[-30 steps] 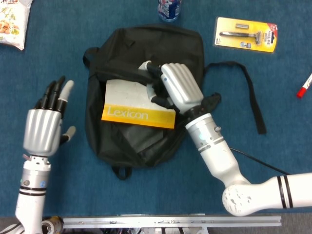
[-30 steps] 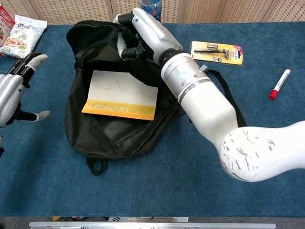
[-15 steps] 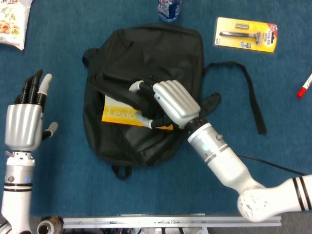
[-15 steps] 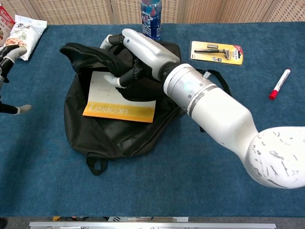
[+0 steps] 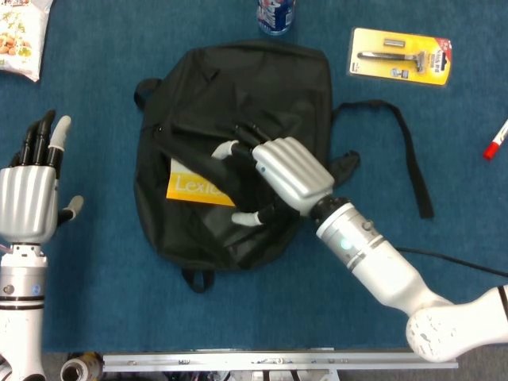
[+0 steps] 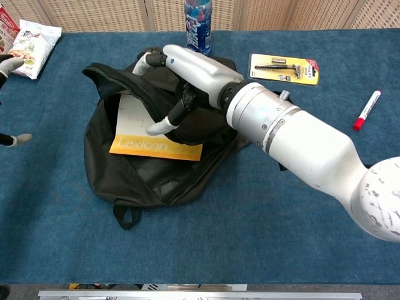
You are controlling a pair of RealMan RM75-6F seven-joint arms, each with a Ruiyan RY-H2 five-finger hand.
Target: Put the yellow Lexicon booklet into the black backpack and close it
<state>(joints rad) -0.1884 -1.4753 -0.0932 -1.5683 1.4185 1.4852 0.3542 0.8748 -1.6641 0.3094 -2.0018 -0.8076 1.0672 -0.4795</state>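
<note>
The black backpack (image 5: 254, 87) (image 6: 156, 178) lies flat in the middle of the blue table. The yellow Lexicon booklet (image 5: 193, 189) (image 6: 156, 146) sits in its opening. In the head view only a yellow corner shows; in the chest view its white upper part shows too. My right hand (image 5: 284, 171) (image 6: 195, 70) grips the backpack's upper flap (image 5: 206, 131) (image 6: 134, 87), fingers over the fabric and thumb beneath, and holds it over the booklet. My left hand (image 5: 32, 198) hangs open left of the backpack, apart from it; the chest view shows only its fingertips (image 6: 9, 62) at the left edge.
A blue bottle (image 5: 275, 14) (image 6: 197, 25) stands just behind the backpack. A razor pack (image 5: 401, 55) (image 6: 284, 67) and a red marker (image 5: 496, 143) (image 6: 365, 111) lie to the right, and a snack bag (image 5: 20, 36) (image 6: 28, 44) at far left. A strap (image 5: 405, 151) trails right.
My right hand has drawn the flap toward the near side, over most of the booklet. My left hand has drifted left, away from the backpack.
</note>
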